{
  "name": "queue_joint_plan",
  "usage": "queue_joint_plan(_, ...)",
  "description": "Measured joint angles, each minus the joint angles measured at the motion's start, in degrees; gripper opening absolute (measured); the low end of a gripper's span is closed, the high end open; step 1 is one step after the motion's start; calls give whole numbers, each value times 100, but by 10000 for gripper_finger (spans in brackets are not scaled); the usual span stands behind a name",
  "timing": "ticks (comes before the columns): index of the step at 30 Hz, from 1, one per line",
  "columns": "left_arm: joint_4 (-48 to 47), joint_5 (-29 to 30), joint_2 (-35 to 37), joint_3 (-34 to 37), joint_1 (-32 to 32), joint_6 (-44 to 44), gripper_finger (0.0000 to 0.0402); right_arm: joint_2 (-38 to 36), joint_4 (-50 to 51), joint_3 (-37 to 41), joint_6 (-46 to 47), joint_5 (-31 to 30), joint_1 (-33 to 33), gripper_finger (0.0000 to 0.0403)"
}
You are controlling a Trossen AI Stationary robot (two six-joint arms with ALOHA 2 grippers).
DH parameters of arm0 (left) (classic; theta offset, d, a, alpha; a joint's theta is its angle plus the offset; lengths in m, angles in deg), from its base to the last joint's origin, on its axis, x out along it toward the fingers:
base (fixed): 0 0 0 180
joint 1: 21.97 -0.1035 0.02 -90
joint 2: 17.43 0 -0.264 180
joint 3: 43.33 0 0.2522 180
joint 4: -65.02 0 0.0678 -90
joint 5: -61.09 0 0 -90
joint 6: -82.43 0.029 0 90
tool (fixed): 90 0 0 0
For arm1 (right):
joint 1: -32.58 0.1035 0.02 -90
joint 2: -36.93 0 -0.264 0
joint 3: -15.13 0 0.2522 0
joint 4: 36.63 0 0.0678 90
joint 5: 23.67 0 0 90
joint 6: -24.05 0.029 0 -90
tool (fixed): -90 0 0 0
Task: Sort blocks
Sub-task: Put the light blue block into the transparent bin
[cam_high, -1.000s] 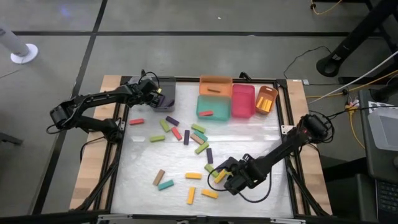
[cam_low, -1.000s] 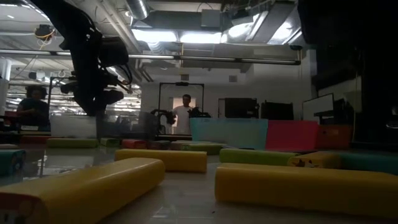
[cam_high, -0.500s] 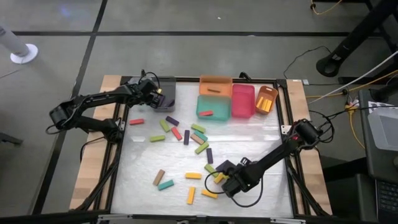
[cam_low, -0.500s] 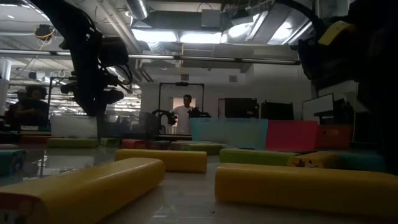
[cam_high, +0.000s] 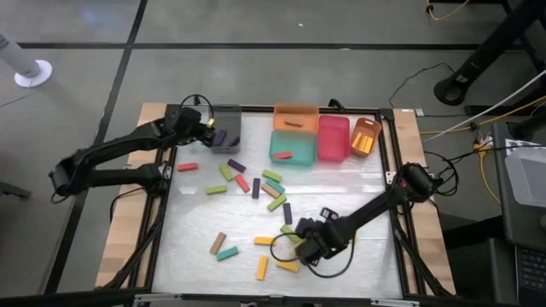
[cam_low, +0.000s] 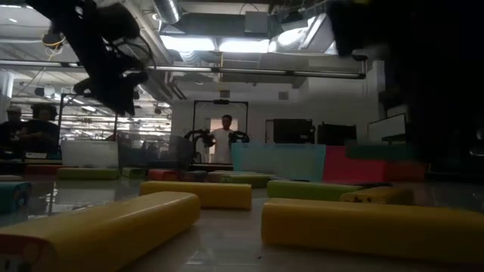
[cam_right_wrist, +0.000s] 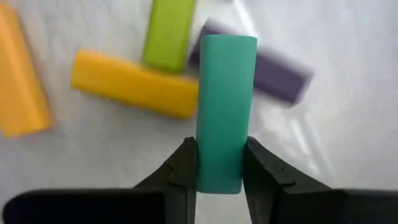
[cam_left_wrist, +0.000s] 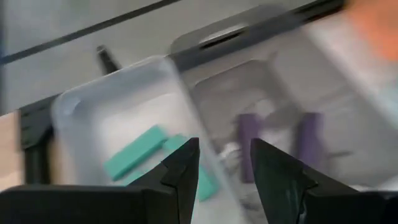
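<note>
While the right gripper [cam_right_wrist: 217, 163] pinches a teal block [cam_right_wrist: 225, 106] endwise between its fingers, that block stands out above a yellow block [cam_right_wrist: 134, 84], a green one and a purple one. Over the grey bin [cam_high: 225, 128], the left gripper [cam_left_wrist: 222, 163] hangs narrowly parted, empty.

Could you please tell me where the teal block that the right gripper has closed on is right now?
The teal block sits between the right gripper fingers, low over the table's front-right area, above a yellow block.

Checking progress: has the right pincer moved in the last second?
Yes. The right pincer shifted left, away from the table's right frame rail, and grips a teal block.
</note>
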Motion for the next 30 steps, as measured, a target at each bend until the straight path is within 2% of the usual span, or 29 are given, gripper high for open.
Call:
queue_joint_plan(6,18,-1204,679,-2,245,-386,131,-7,349,-893,-1539,-1029,-591,103)
queue_joint_plan(10,16,-1722,949,-2,343,-545,131,-11,-364,-1189,-3151,-1763,-1202,100)
queue_joint_plan(12,16,-1872,1042,-2,378,-591,131,-11,-1028,-1205,-3991,-1861,-1567,98)
queue_joint_plan(16,41,-2064,1204,-2,437,-645,131,36,-2590,-1213,-5245,-1419,-2309,100)
queue_joint_plan(21,57,-2322,1316,-4,466,-942,131,296,-4181,-1213,-6080,-709,-3065,100)
queue_joint_plan(26,136,-2483,1314,-4,500,-1317,131,723,-5501,-1213,-6370,-468,-3532,101)
queue_joint_plan(30,313,-2485,1308,-4,502,-1357,131,988,-6059,-1209,-6369,-469,-3722,102)
